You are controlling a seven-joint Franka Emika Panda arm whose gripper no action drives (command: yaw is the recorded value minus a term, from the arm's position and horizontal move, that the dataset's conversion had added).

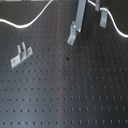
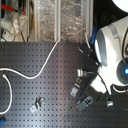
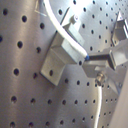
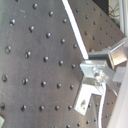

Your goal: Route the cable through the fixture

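The cable (image 1: 30,22) lies in loose white bends along the far edge of the black perforated board (image 1: 75,95) in the first exterior view; in the second exterior view it curves from the board's left edge up toward the top edge (image 2: 45,65). In both wrist views the cable (image 3: 62,30) (image 4: 75,25) runs to the gripper's metal jaws above the board. The gripper (image 1: 92,4) hangs over the far edge; whether its jaws grip the cable I cannot tell. A bracket (image 1: 20,54) stands well apart, near the first exterior view's left.
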